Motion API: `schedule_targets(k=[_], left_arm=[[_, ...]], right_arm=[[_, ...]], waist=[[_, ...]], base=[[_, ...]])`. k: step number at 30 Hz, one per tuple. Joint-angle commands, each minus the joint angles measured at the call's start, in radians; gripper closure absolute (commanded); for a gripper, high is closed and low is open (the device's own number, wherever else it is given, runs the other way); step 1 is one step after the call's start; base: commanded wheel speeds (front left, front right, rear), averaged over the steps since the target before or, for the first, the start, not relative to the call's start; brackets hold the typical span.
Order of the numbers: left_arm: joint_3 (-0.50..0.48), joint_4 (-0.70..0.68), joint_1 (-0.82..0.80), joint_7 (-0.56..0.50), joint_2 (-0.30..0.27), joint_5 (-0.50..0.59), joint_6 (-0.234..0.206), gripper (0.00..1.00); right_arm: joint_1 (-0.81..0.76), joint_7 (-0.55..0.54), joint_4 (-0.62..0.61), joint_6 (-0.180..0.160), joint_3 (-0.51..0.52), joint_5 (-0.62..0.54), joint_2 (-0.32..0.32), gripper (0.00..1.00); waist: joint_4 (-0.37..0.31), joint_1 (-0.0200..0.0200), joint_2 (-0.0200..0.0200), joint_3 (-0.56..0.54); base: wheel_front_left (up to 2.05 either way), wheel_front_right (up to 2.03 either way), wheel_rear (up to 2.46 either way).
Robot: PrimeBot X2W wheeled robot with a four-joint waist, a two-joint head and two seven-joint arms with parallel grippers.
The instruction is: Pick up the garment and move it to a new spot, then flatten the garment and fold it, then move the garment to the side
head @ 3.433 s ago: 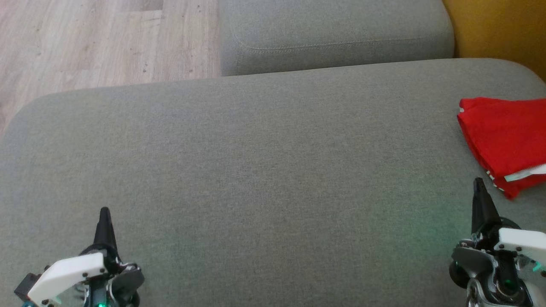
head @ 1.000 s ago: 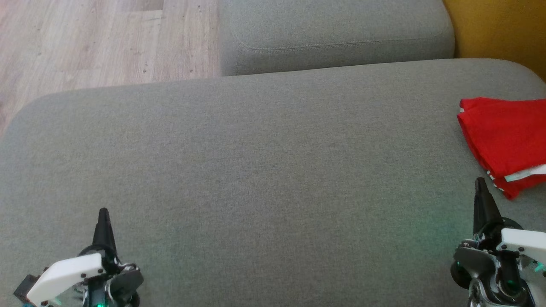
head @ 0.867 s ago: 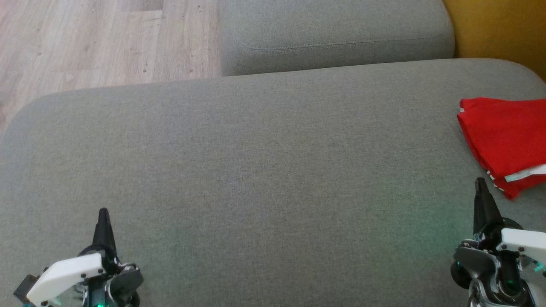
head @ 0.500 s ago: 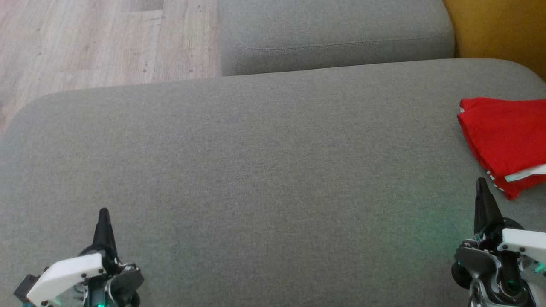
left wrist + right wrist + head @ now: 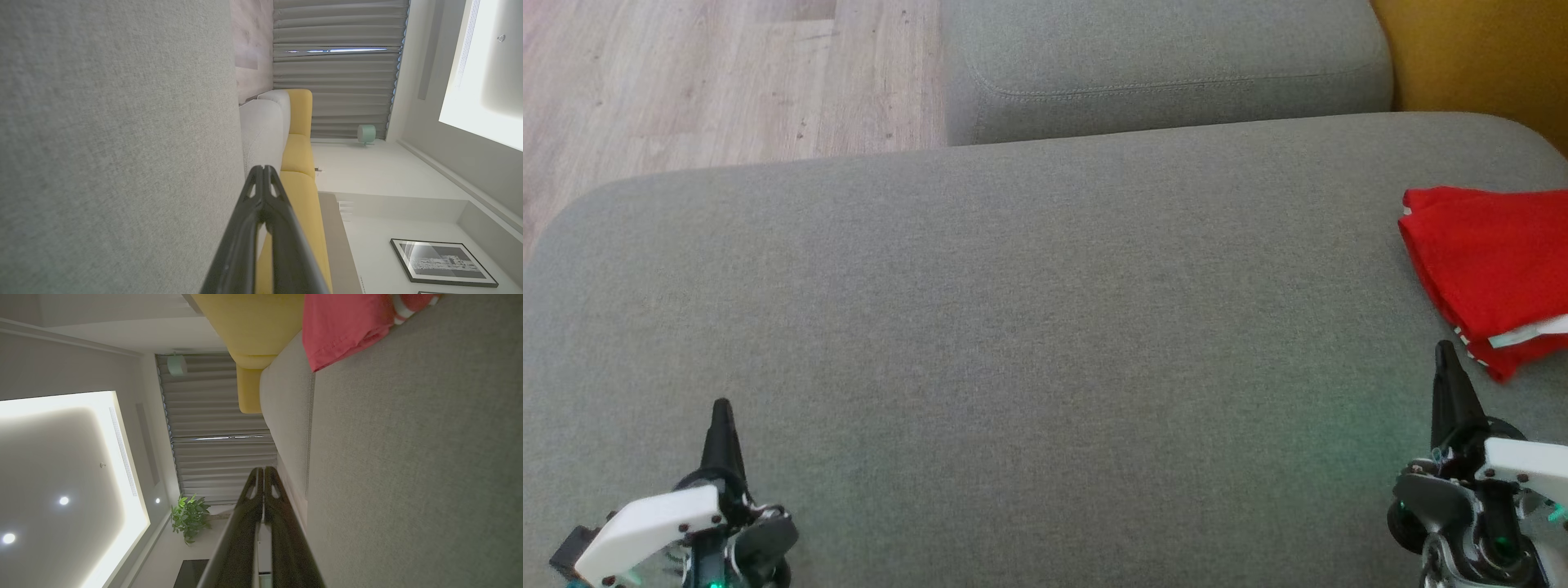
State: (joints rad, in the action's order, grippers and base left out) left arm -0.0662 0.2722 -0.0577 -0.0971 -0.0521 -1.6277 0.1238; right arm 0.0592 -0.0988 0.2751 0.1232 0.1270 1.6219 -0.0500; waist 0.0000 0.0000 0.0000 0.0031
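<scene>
The garment (image 5: 1494, 269) is red with a pale striped edge, folded into a compact stack at the far right of the grey cushion (image 5: 1029, 327), partly cut off by the head view's edge. The right wrist view catches its corner (image 5: 347, 326) at the top. My right gripper (image 5: 1445, 359) sits at the lower right, shut and holding nothing, its tip just short of the garment's near corner. At the lower left my left gripper (image 5: 721, 412) is shut too, with nothing in it. Both pairs of fingers meet in the wrist views (image 5: 264, 171) (image 5: 263, 471).
A second grey cushion (image 5: 1168, 65) lies beyond the first. Wooden floor (image 5: 711, 73) shows at the upper left, a yellow sofa part (image 5: 1478, 57) at the upper right. The wide middle of the near cushion lies bare between my grippers.
</scene>
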Motion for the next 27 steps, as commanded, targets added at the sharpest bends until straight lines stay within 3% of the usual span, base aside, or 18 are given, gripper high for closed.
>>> schedule_targets(k=[1, 27], left_arm=[[-0.038, -0.027, -0.049, -0.008, -0.006, 0.011, 0.007, 1.00], [-0.041, -0.027, -0.050, -0.011, -0.003, 0.014, 0.007, 1.00]], right_arm=[[0.048, -0.008, -0.031, 0.008, -0.021, -0.007, -0.006, 1.00], [0.048, -0.011, -0.031, 0.008, -0.018, -0.009, -0.004, 1.00]], waist=[[0.000, 0.0000, 0.0000, 0.000], [0.000, 0.0000, 0.0000, 0.000]], base=[[0.00, 0.00, 0.00], [0.00, 0.00, 0.00]])
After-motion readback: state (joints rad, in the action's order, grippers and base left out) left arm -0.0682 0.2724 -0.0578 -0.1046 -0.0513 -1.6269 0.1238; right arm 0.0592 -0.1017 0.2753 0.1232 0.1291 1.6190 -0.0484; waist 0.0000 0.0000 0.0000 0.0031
